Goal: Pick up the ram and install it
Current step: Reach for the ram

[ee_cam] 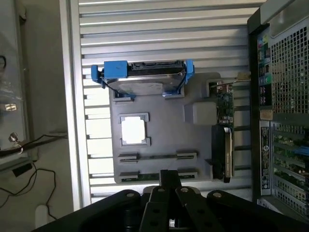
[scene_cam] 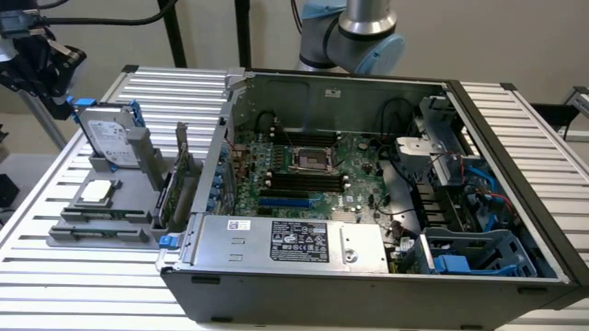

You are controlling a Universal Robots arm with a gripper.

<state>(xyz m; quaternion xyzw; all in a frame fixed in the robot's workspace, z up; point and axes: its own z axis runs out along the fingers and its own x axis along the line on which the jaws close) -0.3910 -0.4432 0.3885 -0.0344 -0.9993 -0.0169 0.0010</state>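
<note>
Claw, closed, near ram

A plain beige wall stood behind the ribbed silver table, with black poles rising before it.

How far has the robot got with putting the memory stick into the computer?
Nothing looks done yet: the black memory slots on the motherboard seem empty. In hand: nothing; the gripper, shut, hangs over the gray parts holder, nearest the ram that seems to lie in its end slot. Left: both the pickup and the install.
</note>
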